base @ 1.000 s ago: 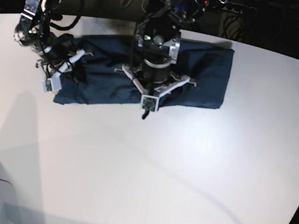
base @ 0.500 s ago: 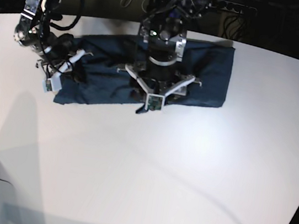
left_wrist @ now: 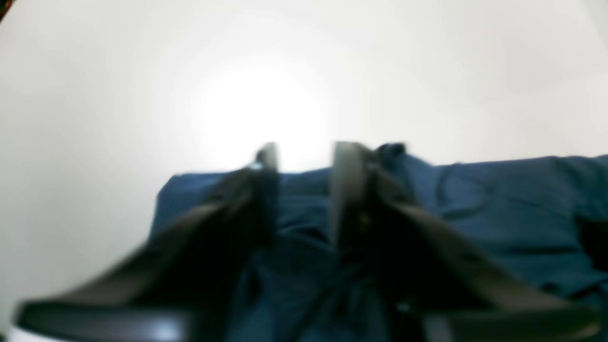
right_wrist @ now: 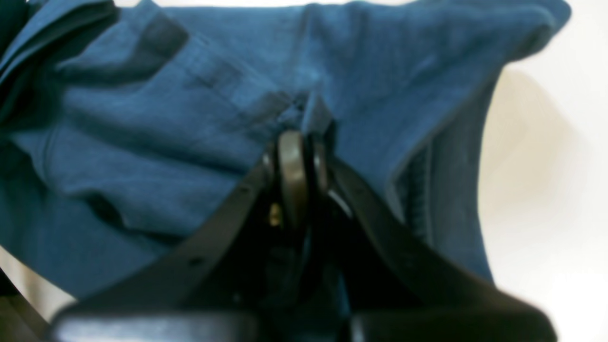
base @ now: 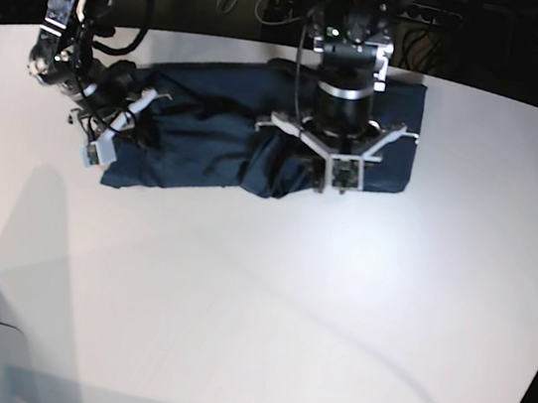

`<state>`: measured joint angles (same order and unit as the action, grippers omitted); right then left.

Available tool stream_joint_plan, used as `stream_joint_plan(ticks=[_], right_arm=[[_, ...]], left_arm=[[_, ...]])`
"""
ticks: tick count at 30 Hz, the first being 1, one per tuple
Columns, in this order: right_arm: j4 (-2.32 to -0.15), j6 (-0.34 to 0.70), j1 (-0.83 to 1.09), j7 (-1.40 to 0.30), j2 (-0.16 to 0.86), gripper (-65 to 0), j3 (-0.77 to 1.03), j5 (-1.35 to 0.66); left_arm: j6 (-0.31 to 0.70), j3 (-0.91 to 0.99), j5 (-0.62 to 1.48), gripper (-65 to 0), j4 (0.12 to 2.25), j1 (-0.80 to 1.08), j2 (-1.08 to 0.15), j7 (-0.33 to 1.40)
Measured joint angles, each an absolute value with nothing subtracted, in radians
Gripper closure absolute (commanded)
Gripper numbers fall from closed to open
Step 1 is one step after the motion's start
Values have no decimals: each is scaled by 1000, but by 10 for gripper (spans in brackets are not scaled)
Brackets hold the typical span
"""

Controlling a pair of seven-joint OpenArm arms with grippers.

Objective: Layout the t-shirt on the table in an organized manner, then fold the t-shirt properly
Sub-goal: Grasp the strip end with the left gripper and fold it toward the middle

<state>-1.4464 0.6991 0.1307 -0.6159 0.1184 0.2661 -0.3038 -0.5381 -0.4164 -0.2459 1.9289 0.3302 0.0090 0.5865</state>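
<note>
Shifted along the t-shirt (base: 208, 133) on the bench (base: 264, 311): left end effector (base: 344, 175), jaws parted, empty; right end effector (right_wrist: 297, 137) closed, pinching cloth.

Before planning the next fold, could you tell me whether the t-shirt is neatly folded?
No; the t-shirt is bunched, with creases and an uneven lower edge.

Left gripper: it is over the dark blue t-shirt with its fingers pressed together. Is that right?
Not quite: the fingers stand apart, with a visible gap between them, as the left wrist view shows. The left gripper is over the dark blue t-shirt, as you say.
</note>
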Motion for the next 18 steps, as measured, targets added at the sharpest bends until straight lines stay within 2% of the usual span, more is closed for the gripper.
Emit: stream_joint_plan(ticks=[3, 10, 14, 16, 18], right_arm=[[-1446, 699, 130, -617, 119, 0, 266, -305], [-1446, 699, 130, -617, 119, 0, 266, -304], [-1446, 699, 130, -617, 119, 0, 266, -303], [-1446, 699, 129, -618, 119, 0, 266, -303], [-1446, 699, 128, -619, 119, 0, 265, -304]], left_arm=[[-538, -332, -248, -7, 1929, 349, 14, 587], [-537, -271, -253, -1, 1920, 369, 17, 582], [-527, -344, -223, -1, 1813, 362, 19, 626], [-434, -398, -153, -1, 1784, 360, 11, 683], [-286, -480, -88, -1, 1802, 357, -32, 702]])
